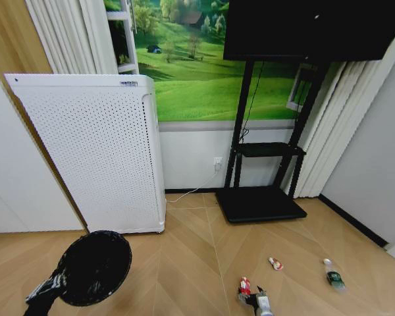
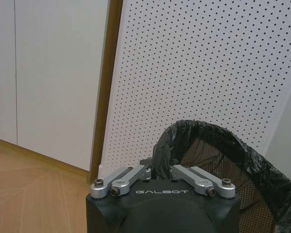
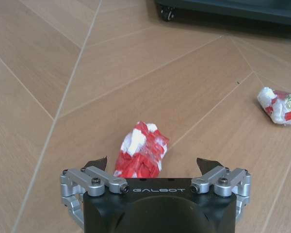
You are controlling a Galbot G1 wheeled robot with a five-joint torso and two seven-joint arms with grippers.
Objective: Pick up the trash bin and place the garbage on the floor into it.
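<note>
We see a big white machine (image 1: pixel 95 151) by the wall. In front of it, our left gripper (image 2: pixel 161 171) is clamped on the rim of the trash bin (image 1: pixel 94 266), up off the floor (image 1: pixel 184 263). Our right gripper (image 3: pixel 155 167) is spread wide around a red-and-white wrapper (image 3: pixel 141 154). Another wrapper (image 1: pixel 275 264) and a small bottle (image 1: pixel 334 276) lie close by.

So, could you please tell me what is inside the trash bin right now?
The trash bin, held at its rim by the left pincer, shows a black bag lining over mesh walls. No garbage is visible inside, though the bottom is dark and partly hidden by the pincer.
</note>
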